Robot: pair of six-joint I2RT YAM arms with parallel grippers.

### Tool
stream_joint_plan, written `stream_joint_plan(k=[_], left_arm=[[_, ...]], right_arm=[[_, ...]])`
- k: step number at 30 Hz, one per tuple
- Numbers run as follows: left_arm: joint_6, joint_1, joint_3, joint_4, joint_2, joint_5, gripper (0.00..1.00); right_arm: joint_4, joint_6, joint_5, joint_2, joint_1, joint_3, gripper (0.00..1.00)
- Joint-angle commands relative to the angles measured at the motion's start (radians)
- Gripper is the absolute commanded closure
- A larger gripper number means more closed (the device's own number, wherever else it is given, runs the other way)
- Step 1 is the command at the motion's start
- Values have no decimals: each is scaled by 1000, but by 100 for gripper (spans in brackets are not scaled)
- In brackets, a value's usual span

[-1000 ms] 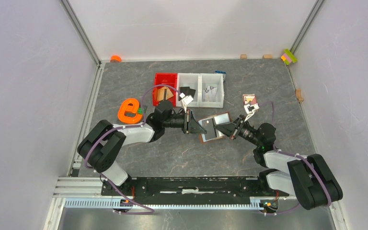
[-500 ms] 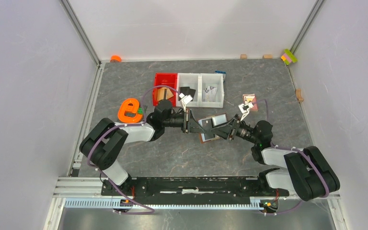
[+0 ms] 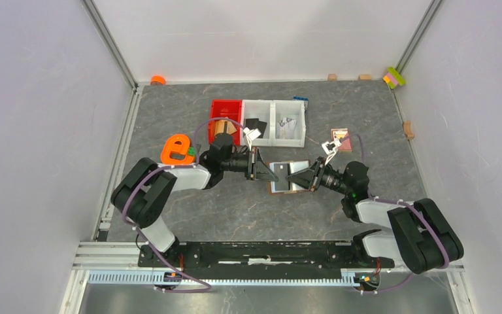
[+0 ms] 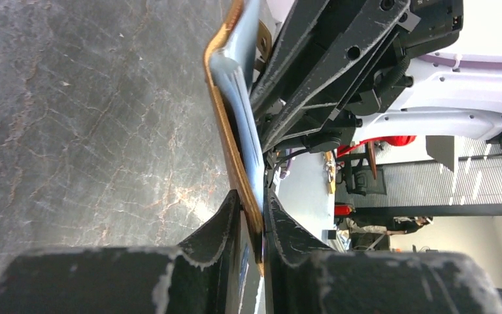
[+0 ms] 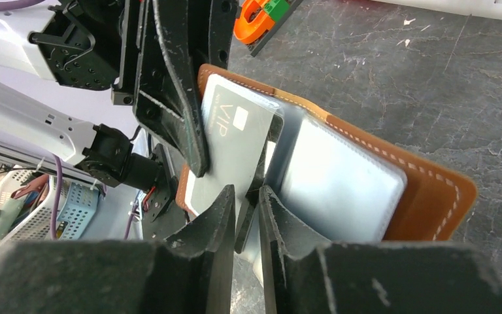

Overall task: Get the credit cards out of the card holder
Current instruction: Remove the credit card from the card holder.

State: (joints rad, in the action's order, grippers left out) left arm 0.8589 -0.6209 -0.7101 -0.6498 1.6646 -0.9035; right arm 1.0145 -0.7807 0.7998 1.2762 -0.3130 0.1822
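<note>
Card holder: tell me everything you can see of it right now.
The card holder is a brown leather folding wallet with pale stitching and grey-blue lining. It is open and held tilted between both grippers. The left gripper pinches one edge. The right gripper seems to pinch a grey card marked VIP that sticks out of its pocket.

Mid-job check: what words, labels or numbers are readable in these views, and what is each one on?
"VIP": on the thin grey card standing in the brown leather card holder, right wrist view.
Smaller print beside it: too blurred to read.
Orange block: shaped like the letter "e", no print visible.
Picture cards in the white bin: marks too small to read.
</note>
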Motion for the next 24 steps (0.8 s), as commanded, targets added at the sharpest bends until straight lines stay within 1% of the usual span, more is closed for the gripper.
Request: stream_joint_plan(k=[1,4,8,12,20,22,24], left_arm=[[-6,19,-67,-10,50,35,98],[-1,24,-74,-14,74,26,98],[-4,23,-68,-28,66,21,98],[-17,24,-71,-11,66,29,98],[-18,18,-78,-6,88,31,98],[-35,17,-83,23,87,42,98],[-55,13,-88,51,83,56,98]], right_arm=[[83,-42,82,10,-27,20,78],[140,-81,93,28,-27,11,78],[293,-181,122,73,-30,-2,78],[391,-247,137,110,-33,-9,78],[480,-306,151,146,-51,-4,77],[494,-315,153,149,-51,-5,78],[516,-326,151,151,-51,-9,82]])
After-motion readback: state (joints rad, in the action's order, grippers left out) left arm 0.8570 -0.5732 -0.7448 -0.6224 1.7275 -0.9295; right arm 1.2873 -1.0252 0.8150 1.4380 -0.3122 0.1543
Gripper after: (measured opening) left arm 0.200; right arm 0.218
